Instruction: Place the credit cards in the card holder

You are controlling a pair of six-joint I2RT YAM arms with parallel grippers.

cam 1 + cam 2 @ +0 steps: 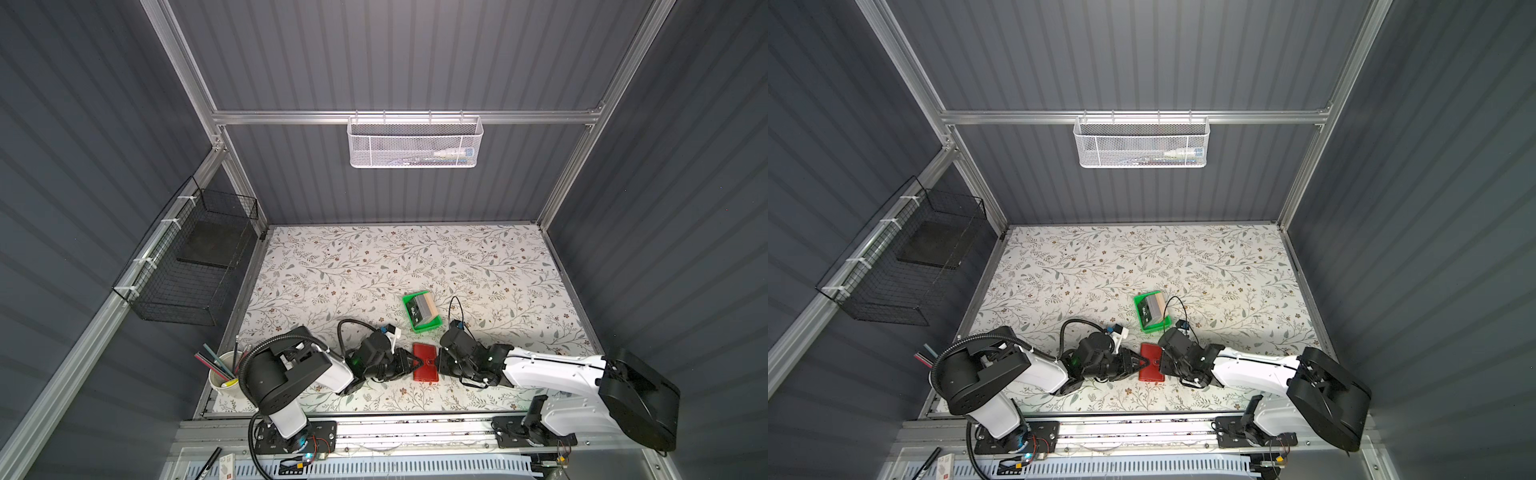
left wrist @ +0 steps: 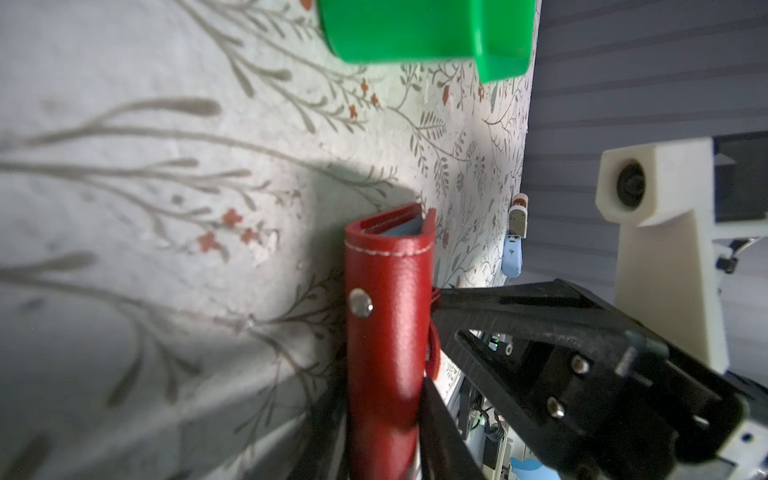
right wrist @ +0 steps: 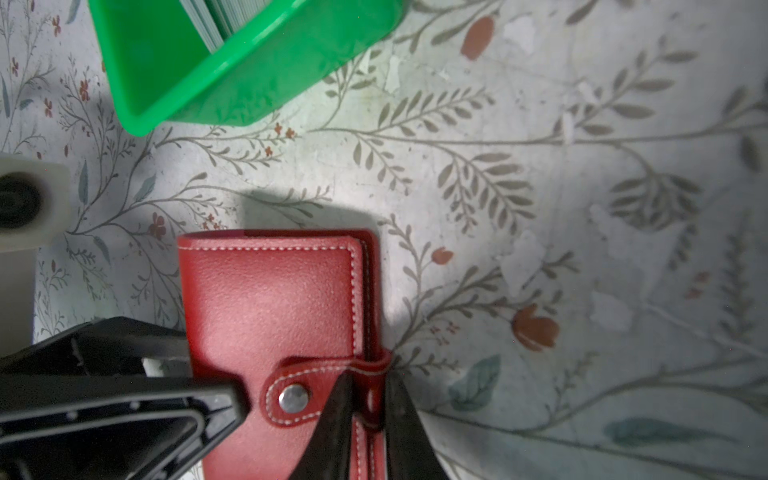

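One card holder, closed; one green tray; credit cards stacked inside, uncountable.

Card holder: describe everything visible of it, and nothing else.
The card holder is a red leather-look booklet with white stitching, closed and flat on the floral table, near but apart from the green tray. Its snap tab, with a silver stud, looks fastened. The right end effector pinches the tab's strap at the opening edge; the left end effector meets the spine side, grip unclear. Pale sleeves show at one end.
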